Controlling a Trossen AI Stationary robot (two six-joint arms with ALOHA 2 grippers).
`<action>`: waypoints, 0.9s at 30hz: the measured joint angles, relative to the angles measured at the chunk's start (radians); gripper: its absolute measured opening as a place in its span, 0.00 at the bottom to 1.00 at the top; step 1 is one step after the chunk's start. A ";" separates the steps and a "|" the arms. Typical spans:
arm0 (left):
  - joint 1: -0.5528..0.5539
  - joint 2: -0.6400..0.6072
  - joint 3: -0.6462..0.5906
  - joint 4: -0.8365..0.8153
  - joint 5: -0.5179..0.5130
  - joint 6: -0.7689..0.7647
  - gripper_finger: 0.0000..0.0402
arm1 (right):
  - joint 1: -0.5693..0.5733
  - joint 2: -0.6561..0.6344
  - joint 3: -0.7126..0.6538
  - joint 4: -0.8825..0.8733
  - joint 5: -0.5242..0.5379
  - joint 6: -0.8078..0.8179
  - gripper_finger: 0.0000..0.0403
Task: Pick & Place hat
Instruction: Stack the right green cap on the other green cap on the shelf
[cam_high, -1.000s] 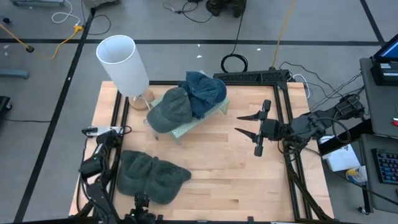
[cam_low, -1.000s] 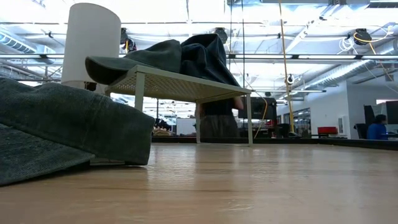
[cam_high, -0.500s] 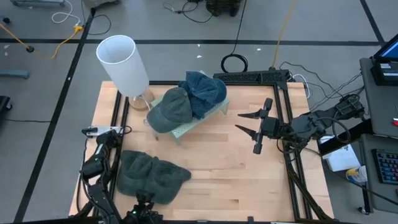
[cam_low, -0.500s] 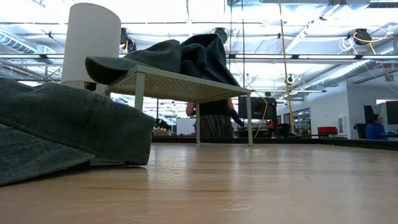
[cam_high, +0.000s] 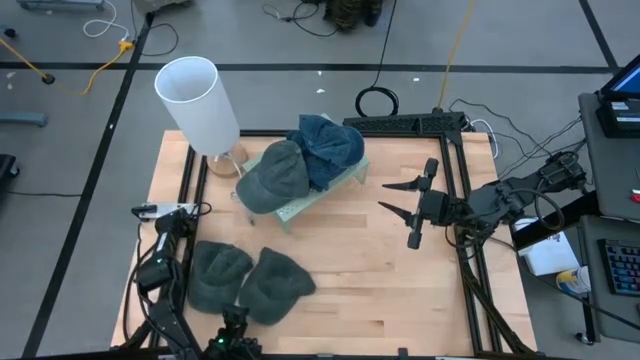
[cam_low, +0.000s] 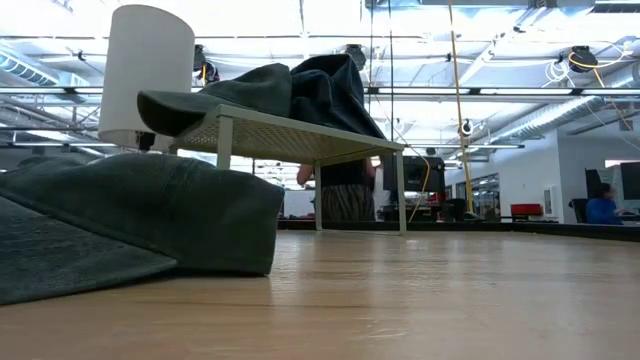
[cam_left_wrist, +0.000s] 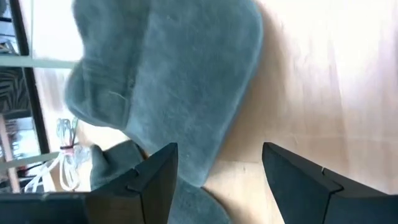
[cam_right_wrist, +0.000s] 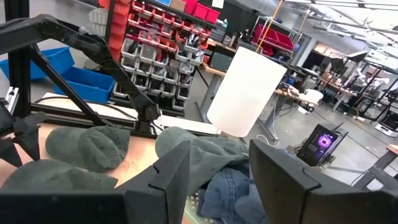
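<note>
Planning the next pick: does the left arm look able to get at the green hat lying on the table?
Probably yes. The left gripper is open right over the green hat, nothing between them.

Two hats (cam_high: 300, 165) on rack (cam_high: 318, 195), beside lamp (cam_high: 198, 103)

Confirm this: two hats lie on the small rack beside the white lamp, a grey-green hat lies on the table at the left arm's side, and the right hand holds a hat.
One detail is wrong: the right hand holds nothing; the high view shows it open over bare table. The rest stands: two hats on the rack beside the white lamp, and a grey-green hat at the left arm's side.
</note>
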 joint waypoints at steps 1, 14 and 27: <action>-0.001 -0.004 0.005 -0.001 -0.009 -0.002 0.59 | 0.000 0.000 0.000 0.000 -0.001 0.000 0.39; 0.036 -0.001 -0.065 0.003 -0.109 0.034 0.59 | 0.000 0.000 0.000 -0.001 -0.003 -0.045 0.39; 0.140 0.000 -0.144 0.028 -0.066 0.061 0.59 | 0.000 0.000 0.000 0.000 -0.004 -0.075 0.39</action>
